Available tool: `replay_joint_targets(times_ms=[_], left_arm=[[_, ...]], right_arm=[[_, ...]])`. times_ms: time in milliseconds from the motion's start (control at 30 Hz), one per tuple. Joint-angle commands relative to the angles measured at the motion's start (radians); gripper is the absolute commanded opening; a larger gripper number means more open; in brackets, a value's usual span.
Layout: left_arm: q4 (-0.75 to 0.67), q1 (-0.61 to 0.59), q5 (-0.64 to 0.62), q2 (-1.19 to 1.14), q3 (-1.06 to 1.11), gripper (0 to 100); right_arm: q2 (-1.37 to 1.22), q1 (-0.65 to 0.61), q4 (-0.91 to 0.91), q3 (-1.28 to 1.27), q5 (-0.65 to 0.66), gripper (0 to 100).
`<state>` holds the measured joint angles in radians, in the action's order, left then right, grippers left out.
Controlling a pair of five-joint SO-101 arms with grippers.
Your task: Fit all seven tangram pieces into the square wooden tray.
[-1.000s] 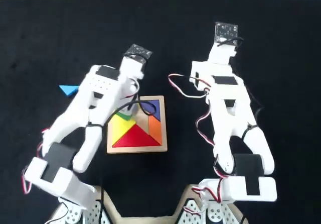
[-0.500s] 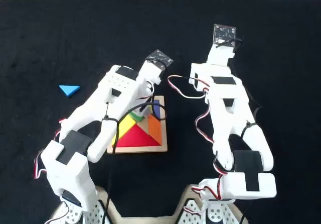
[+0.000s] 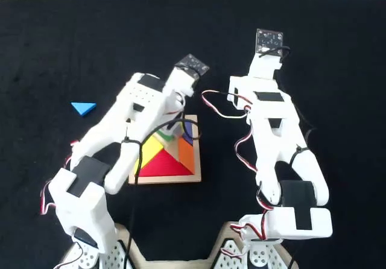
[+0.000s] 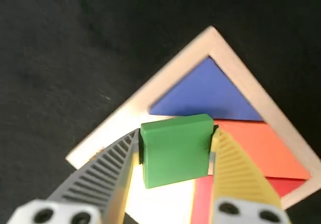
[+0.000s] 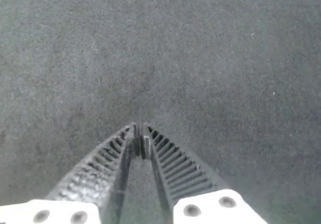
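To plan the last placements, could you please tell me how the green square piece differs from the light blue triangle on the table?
The green square piece has four sides; the light blue triangle piece has three. The green square piece is between the opening jaws of the left tool over the square wooden tray; the light blue triangle lies on the black table, apart from the tray. Neither appears seated in the tray yet.

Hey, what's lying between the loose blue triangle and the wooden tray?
High view: the left arm spans over that stretch; the black table showing beside it, from blue triangle to wooden tray, is bare.
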<state>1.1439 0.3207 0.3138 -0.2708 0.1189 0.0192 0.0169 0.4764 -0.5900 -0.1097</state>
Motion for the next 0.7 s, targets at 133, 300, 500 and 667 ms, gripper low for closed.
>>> replay_joint_targets(times_ms=[133,300,500,667], left_arm=[[0.012,-0.038,0.080,-0.005,-0.056,23],[0.012,-0.041,0.074,-0.002,-0.042,28],[0.044,-0.036,0.078,-0.003,-0.051,28],[0.040,-0.116,0.081,0.006,-0.102,28]], right_arm=[[0.005,-0.012,-0.021,0.039,0.017,1.2],[0.005,-0.014,-0.021,0.039,0.041,1.2],[0.005,-0.014,-0.021,0.038,0.043,1.2],[0.005,-0.014,-0.021,0.038,0.043,1.2]])
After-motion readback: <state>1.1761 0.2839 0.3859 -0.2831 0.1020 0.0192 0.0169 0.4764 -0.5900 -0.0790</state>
